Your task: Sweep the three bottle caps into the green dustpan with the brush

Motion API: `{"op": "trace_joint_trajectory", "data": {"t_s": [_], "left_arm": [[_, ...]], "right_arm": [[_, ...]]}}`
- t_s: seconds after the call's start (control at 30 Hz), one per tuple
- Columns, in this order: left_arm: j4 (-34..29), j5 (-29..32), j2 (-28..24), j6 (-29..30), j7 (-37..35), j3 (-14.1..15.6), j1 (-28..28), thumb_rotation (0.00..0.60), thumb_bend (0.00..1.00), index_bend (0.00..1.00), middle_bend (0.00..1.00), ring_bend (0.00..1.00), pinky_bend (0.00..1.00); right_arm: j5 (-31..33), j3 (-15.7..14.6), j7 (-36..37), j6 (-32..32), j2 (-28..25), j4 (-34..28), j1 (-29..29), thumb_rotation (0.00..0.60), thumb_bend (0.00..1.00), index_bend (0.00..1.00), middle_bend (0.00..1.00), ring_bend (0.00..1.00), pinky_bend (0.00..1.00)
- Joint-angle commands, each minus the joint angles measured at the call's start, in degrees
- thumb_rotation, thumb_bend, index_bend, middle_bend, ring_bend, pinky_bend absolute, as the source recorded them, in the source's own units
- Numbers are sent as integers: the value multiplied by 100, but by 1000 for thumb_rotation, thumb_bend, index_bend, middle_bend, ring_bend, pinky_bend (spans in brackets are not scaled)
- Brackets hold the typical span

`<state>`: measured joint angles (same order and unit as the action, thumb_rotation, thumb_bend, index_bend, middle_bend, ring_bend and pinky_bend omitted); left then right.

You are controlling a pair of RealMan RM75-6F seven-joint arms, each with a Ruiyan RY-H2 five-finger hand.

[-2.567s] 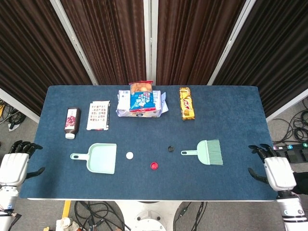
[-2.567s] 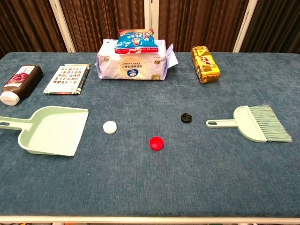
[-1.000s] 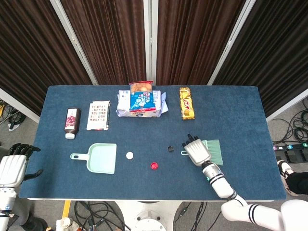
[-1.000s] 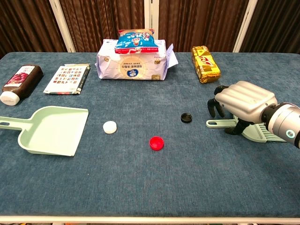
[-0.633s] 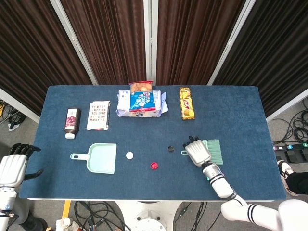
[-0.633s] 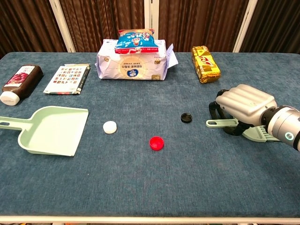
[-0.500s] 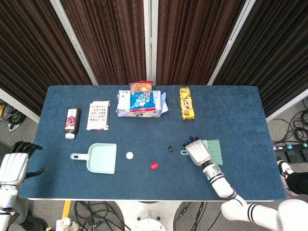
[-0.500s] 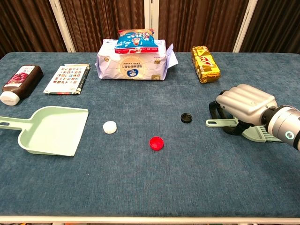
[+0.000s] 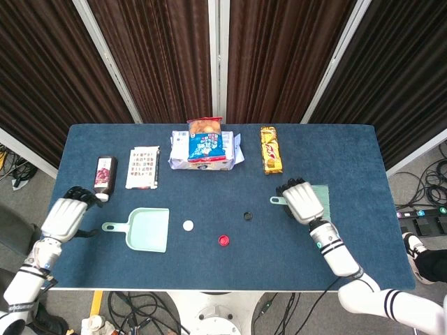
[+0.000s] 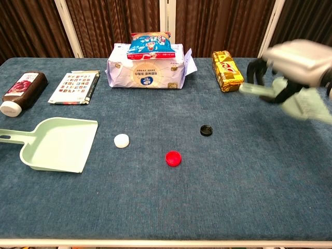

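Up off the table, the right hand (image 10: 298,59) grips the brush (image 10: 301,104), while the three caps (image 10: 171,158) lie left of it and the open left hand (image 9: 63,215) hovers by the dustpan (image 9: 143,229).

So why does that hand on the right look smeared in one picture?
In the chest view the right hand and the brush it holds are streaked by motion blur; the caps and dustpan stay sharp. In the head view, the same hand looks crisp.
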<state>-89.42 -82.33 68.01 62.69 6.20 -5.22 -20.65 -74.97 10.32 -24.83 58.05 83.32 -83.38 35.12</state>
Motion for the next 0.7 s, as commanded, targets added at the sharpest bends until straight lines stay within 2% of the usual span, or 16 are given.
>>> {"op": "trace_joint_trajectory", "data": {"t_s": [0.03, 0.2, 0.4, 0.7], "left_arm": [[43, 349, 315, -410, 587, -14, -295, 600, 78, 421, 375, 251, 175], [-84, 881, 570, -452, 1338, 51, -304, 600, 83, 421, 377, 251, 200], [-44, 1333, 907, -296, 1883, 108, -262, 600, 84, 421, 378, 264, 242], [111, 1783, 1365, -180, 2248, 94, -314, 600, 85, 431, 403, 290, 265]], "right_arm": [[146, 224, -32, 33, -396, -355, 81, 600, 396, 690, 631, 316, 375], [384, 346, -55, -34, -718, -631, 146, 600, 395, 690, 632, 316, 375], [528, 335, -13, -104, -817, -675, 216, 600, 396, 690, 633, 316, 375], [546, 255, 199, -125, -800, -559, 279, 600, 395, 690, 634, 316, 375]]}}
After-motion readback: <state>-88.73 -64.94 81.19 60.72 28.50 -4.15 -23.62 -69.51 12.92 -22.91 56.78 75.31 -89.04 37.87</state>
